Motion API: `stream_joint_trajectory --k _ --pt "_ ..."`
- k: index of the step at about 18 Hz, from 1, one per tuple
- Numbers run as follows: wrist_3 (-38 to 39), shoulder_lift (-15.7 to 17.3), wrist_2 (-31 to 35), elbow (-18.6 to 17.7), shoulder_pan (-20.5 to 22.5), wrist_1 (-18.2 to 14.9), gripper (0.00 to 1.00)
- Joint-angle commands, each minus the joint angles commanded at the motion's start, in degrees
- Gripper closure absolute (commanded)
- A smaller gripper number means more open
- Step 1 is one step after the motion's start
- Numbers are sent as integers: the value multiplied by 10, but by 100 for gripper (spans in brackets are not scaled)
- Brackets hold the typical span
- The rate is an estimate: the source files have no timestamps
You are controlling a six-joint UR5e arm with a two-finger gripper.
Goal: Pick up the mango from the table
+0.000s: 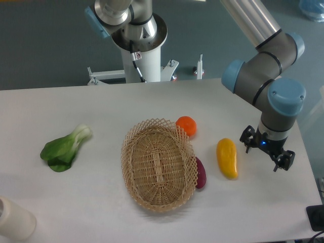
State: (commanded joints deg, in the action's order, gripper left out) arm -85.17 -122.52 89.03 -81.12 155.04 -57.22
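On the bench (76, 202) I see the mango (227, 158) lying just right of the wicker basket (159, 164), near the purple vegetable (200, 173) and orange (186, 125). My tool (267, 152) hangs right of the mango, not touching it; its fingers are apart.

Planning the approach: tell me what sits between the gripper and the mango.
Nothing: in the fixed camera view only bare white table separates the gripper from the mango.
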Motion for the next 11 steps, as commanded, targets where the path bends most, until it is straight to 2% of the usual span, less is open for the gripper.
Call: stream_joint_trajectory --k 11 --pt "19 2 -4 -2 1 0 0"
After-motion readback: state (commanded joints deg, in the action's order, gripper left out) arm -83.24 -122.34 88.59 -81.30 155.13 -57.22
